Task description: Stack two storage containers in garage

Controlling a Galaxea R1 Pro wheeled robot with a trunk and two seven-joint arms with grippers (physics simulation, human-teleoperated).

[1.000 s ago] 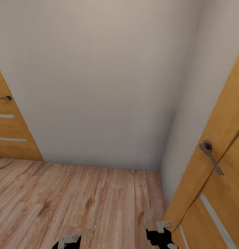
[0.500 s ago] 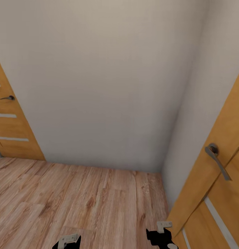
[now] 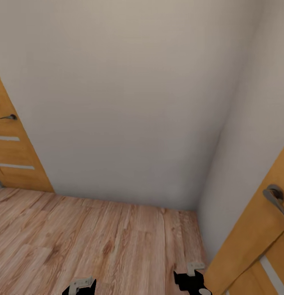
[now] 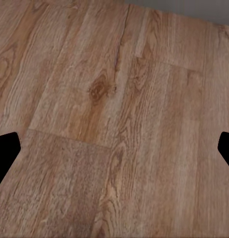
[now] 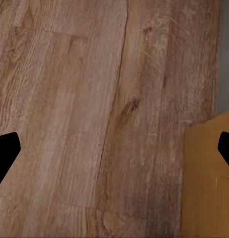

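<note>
Beneath both grippers lies light wood plank floor [image 3: 101,241] and nothing else. The left gripper [image 4: 114,148] hangs over bare planks; its two dark fingertips [image 4: 5,153] sit wide apart at the edges of the left wrist view, spread, with nothing between them. The right gripper [image 5: 114,148] is spread the same way, one dark fingertip [image 5: 5,153] at each side of the right wrist view, holding nothing. Under it the planks run on, and just to its outer side stands the corner of an orange wooden door [image 5: 208,173], with a strip of pale wall above that corner.

From the head view, the left gripper [image 3: 81,286] and the right gripper [image 3: 191,278] show as dark shapes with pale brackets at the lower edge. Ahead of both rises a plain white wall [image 3: 117,102], meeting the floor well beyond the fingertips. Right of the right gripper, and close to it, the door [image 3: 248,250] stands open at an angle, its grey lever handle [image 3: 277,198] above and outward of the gripper. Far to the left of the left gripper is a second door [image 3: 10,164], with a small dark handle [image 3: 8,117] and pale horizontal stripes.

No red-orange containers appear in these views, so I cannot tell where they are.
</note>
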